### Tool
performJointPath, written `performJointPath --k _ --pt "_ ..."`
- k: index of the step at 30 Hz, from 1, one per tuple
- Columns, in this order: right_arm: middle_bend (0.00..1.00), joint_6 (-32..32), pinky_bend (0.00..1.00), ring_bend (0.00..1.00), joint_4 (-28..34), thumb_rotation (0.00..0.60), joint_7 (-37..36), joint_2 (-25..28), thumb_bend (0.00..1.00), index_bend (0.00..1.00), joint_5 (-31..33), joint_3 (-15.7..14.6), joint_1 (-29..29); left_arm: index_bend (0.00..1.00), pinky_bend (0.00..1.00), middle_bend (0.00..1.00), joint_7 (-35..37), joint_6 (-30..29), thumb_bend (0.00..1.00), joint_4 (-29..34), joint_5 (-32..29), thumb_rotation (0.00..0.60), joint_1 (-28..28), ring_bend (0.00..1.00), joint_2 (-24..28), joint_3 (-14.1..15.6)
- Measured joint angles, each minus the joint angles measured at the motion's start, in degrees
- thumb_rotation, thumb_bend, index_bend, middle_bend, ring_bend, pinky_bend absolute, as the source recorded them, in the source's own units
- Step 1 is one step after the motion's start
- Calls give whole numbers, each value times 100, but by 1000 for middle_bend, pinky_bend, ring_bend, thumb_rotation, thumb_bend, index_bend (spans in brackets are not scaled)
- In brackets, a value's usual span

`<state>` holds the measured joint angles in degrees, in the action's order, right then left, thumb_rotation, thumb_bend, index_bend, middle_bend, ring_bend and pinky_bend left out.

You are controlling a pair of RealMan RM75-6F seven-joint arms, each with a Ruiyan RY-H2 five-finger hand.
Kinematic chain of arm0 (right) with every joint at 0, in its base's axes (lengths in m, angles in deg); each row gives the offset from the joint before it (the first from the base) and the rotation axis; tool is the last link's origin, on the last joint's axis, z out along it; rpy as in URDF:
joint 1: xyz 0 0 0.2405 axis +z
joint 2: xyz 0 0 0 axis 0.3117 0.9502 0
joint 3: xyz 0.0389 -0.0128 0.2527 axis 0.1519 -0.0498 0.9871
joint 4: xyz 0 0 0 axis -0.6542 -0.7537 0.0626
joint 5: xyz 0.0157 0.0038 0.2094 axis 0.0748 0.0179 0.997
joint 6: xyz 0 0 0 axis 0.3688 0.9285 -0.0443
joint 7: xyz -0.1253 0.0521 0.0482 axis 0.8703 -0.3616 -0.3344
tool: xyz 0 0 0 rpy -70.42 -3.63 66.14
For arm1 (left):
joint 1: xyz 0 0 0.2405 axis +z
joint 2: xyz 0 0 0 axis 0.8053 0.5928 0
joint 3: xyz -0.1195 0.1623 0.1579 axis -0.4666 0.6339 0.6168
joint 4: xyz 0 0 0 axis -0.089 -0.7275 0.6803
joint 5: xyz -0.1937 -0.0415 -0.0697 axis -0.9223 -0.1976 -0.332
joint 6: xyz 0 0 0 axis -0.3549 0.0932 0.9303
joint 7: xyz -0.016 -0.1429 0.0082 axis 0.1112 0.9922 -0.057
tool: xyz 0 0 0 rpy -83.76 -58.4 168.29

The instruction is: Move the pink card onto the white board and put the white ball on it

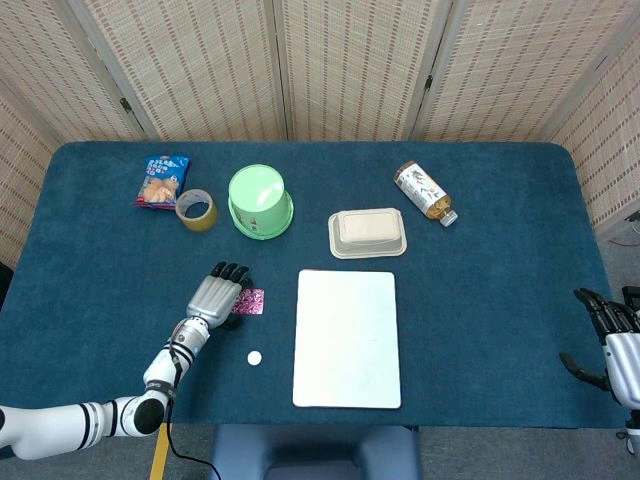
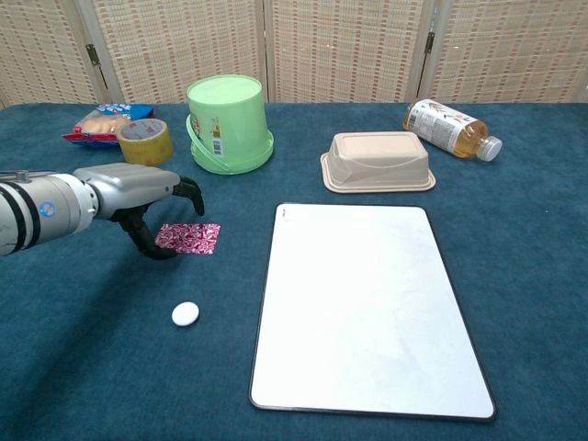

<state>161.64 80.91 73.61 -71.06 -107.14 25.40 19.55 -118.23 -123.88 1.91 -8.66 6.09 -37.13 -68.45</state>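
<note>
The pink patterned card [image 1: 251,301] [image 2: 193,237] lies flat on the blue cloth, left of the white board [image 1: 347,338] [image 2: 367,308]. My left hand [image 1: 216,297] [image 2: 133,189] is at the card's left edge. Its dark fingers [image 2: 186,188] arch over the card's far edge and the thumb points down just beside the card. The hand holds nothing that I can see. The small white ball [image 1: 254,357] [image 2: 185,314] rests on the cloth below the card, apart from the hand. My right hand [image 1: 612,345] hangs open at the table's far right edge, seen only in the head view.
Along the back stand a snack bag [image 1: 161,181], a tape roll [image 1: 196,209] [image 2: 145,141], an upturned green bucket [image 1: 260,200] [image 2: 228,124], a beige lidded box [image 1: 368,232] [image 2: 378,161] and a bottle lying on its side [image 1: 425,192] [image 2: 448,127].
</note>
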Motion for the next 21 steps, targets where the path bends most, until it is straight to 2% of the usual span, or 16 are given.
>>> performJointPath --k 10,21 --pt "150 -2 157 201 -38 600 -39 -10 245 105 16 8 -16 282 0 99 160 -54 348 -365 -138 600 -71 39 -218 125" --pt "150 20 157 201 11 600 -4 11 245 105 12 8 -38 343 0 101 392 -122 349 -610 38 600 -79 66 -384 176"
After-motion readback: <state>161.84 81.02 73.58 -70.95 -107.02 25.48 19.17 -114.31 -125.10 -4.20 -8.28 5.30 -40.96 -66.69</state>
